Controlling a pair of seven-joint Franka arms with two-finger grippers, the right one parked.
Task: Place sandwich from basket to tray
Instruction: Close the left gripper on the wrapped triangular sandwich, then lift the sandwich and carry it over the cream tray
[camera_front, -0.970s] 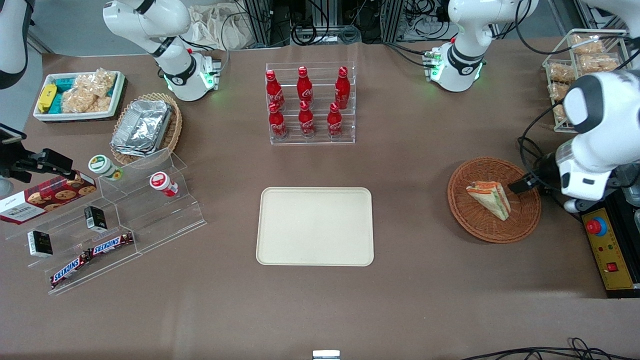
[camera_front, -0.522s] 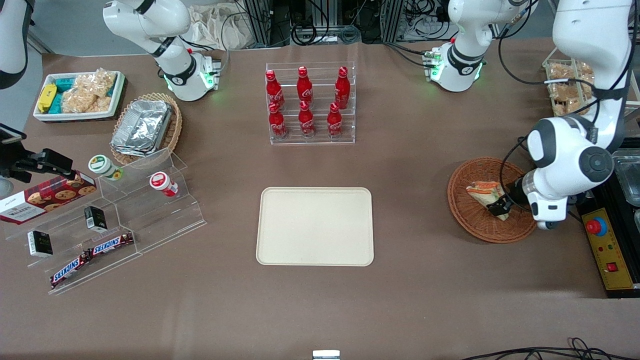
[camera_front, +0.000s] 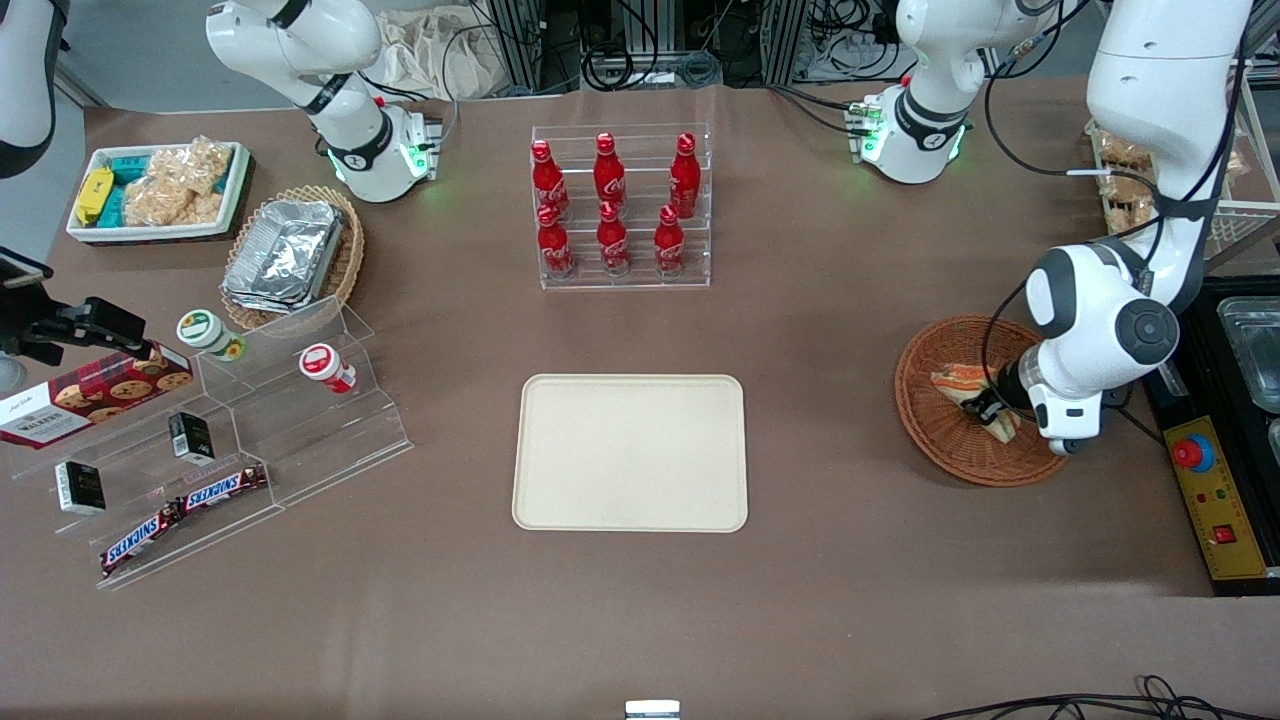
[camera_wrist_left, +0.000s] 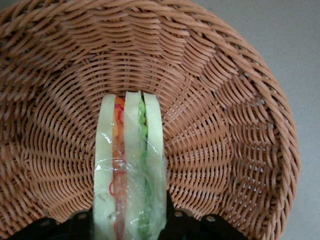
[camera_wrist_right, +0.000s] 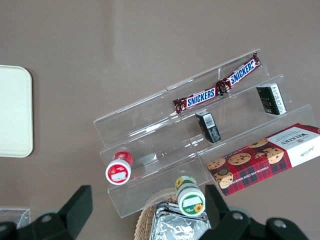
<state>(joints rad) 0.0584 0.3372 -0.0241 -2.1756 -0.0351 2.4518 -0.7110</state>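
The sandwich (camera_front: 955, 381), a clear-wrapped wedge of pale bread with orange and green filling, lies in the reddish-brown wicker basket (camera_front: 945, 455) toward the working arm's end of the table. My left gripper (camera_front: 986, 409) reaches down into the basket, shut on the sandwich's middle. In the left wrist view the black fingers (camera_wrist_left: 173, 221) press against both bread faces of the sandwich (camera_wrist_left: 130, 160), with the basket (camera_wrist_left: 225, 100) weave all around it. The sandwich still rests on the basket floor. The cream tray (camera_front: 630, 452) lies flat at the table's middle, with nothing on it.
A clear rack of red bottles (camera_front: 620, 205) stands farther from the front camera than the tray. A yellow control box (camera_front: 1215, 495) with a red button sits beside the basket. Toward the parked arm's end stand a clear stepped shelf (camera_front: 230, 440) with snacks and a tan basket of foil containers (camera_front: 290, 255).
The left arm swung down from the basket's edge into the basket. Its gripper came over the sandwich's middle and closed round it. The sandwich has hardly shifted.
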